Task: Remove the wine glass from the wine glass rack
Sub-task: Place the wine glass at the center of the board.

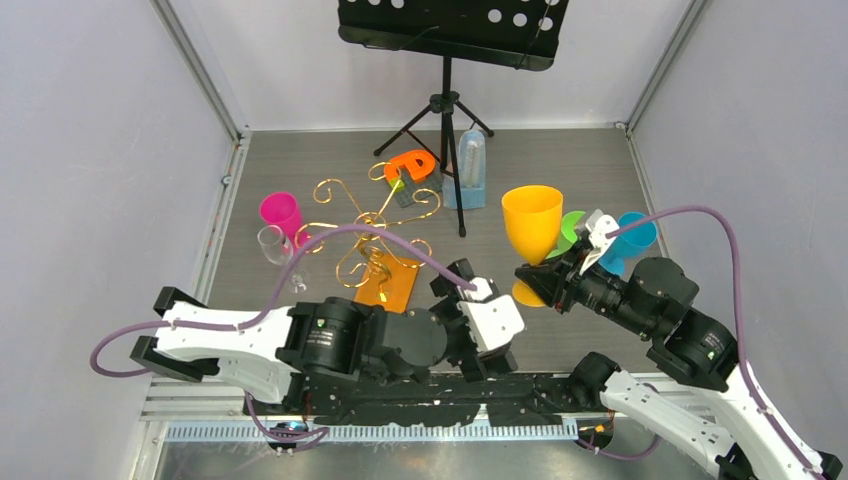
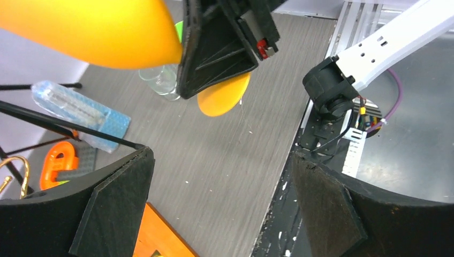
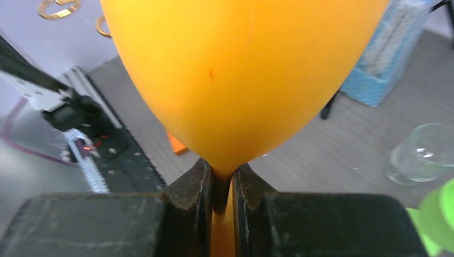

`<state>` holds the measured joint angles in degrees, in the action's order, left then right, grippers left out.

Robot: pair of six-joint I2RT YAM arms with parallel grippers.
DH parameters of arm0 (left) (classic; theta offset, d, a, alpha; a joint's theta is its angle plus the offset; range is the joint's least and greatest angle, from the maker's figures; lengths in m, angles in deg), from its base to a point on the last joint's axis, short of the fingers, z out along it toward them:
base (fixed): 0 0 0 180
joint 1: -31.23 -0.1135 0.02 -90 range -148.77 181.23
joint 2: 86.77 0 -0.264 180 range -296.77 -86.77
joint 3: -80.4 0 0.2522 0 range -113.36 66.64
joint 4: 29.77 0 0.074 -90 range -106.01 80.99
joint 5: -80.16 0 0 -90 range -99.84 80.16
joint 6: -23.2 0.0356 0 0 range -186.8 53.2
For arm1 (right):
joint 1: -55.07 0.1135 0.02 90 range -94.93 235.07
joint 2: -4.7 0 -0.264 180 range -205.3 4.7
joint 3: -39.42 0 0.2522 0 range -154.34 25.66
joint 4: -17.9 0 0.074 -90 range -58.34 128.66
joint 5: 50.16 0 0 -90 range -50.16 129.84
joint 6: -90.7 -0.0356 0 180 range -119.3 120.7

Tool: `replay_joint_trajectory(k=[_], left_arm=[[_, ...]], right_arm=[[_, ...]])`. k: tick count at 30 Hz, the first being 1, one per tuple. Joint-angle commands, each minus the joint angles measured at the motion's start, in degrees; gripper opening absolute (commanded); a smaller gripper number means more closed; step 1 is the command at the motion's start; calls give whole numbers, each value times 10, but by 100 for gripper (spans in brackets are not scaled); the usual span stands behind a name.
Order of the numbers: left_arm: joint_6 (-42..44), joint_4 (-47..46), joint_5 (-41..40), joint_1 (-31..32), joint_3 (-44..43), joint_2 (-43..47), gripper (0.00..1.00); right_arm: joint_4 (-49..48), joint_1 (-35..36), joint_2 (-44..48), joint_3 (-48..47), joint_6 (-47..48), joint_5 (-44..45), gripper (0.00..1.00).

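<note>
Nearest the bases, the left gripper (image 2: 222, 209) hangs spread and empty, pointing toward the right arm's side. Beyond it, the right gripper (image 3: 222, 182) is clenched on the stem of the orange wine glass (image 1: 532, 218). The glass stands upright, its long axis vertical, with the bowl above the fingers and the foot below. The foot hangs high over the table (image 1: 600, 160), clear of any contact. The wine glass rack (image 1: 370, 235) stands well apart to the glass's left, so the right arm alone governs the set-down, straight down along the stem.
</note>
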<state>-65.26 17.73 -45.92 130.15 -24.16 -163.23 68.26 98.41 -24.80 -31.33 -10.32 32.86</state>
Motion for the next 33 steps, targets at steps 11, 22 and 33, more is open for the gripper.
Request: replay_joint_trajectory(k=[11,22,33], left_arm=[[-172,45,175,-111,-49,69,100],[-323,78,313,-221,-74,92,100],[-397,98,385,-279,-75,78,100]], right_arm=[[-53,1,78,72,369,31,6],[-84,1,118,110,518,-27,6],[-93,1,100,73,576,-60,6]])
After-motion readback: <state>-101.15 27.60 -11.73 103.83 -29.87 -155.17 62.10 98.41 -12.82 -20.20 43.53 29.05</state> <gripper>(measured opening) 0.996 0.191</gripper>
